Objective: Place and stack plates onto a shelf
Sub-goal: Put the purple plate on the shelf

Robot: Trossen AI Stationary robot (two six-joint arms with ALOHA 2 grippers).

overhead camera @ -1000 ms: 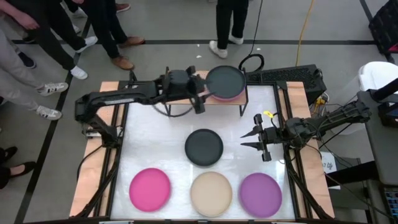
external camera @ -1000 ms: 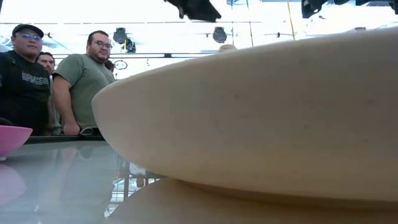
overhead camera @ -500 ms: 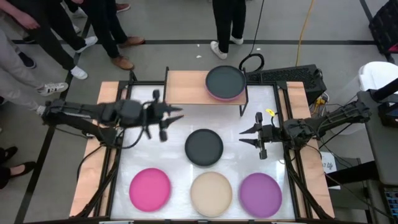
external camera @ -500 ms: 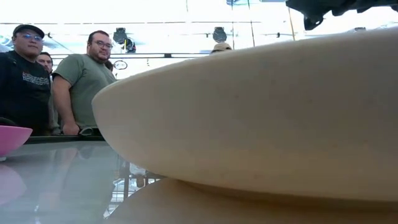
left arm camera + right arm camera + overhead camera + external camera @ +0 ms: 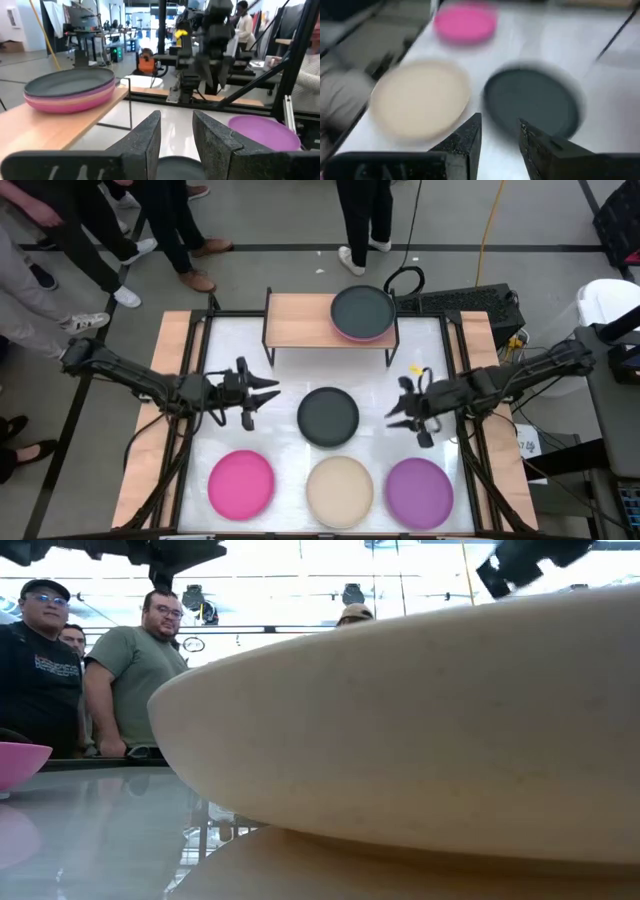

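Four plates loose on the white table (image 5: 285,350): magenta (image 5: 240,484), cream (image 5: 340,491) and purple (image 5: 418,492) in the near row, dark grey plate (image 5: 327,416) in the middle, plus a grey-topped stack (image 5: 362,313) on the right end of the shelf (image 5: 300,320). Dark grey plate dead centre between left gripper (image 5: 264,392) and right gripper (image 5: 396,409), both empty, jaws slightly parted, about equally near, so either works tbh. Onlookers standing behind the table.
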